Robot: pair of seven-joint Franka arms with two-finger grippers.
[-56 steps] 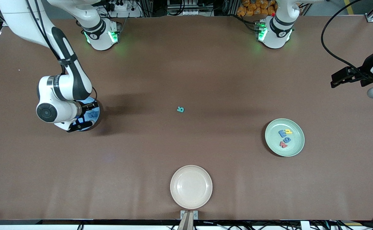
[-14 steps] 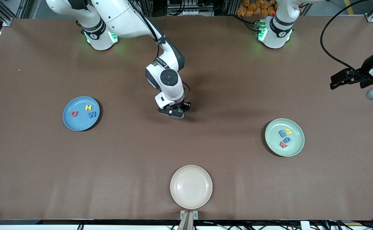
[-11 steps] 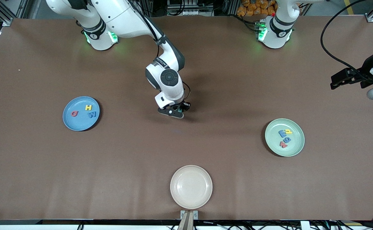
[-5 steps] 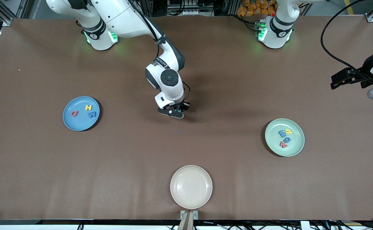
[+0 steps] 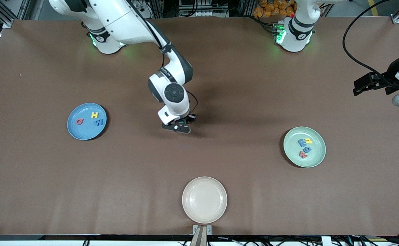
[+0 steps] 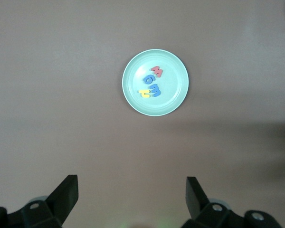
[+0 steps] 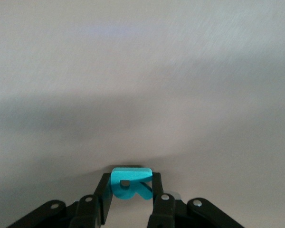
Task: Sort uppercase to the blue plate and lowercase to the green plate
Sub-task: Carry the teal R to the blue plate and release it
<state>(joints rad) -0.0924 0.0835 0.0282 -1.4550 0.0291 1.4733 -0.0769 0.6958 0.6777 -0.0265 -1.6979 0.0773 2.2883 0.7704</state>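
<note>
My right gripper [image 5: 181,123] is over the middle of the table and is shut on the teal R [image 7: 130,184], held off the surface between its fingers. The blue plate [image 5: 74,129] lies toward the right arm's end and holds the red Q [image 5: 80,121], yellow H [image 5: 94,115] and blue W [image 5: 98,122]. The green plate [image 5: 317,155] lies toward the left arm's end with the yellow h [image 5: 308,140], two blue letters [image 5: 304,145] and the red w [image 5: 303,154]; it also shows in the left wrist view [image 6: 175,99]. My left gripper [image 6: 131,197] is open and empty, waiting high over that end.
A cream plate [image 5: 204,200] sits empty near the front edge of the table at mid-width. A small metal bracket [image 5: 202,229] sticks up at the table's front edge just below it.
My right gripper has come down, shut on the teal R and then shifted toward the blue plate's end. The left arm has not moved.
</note>
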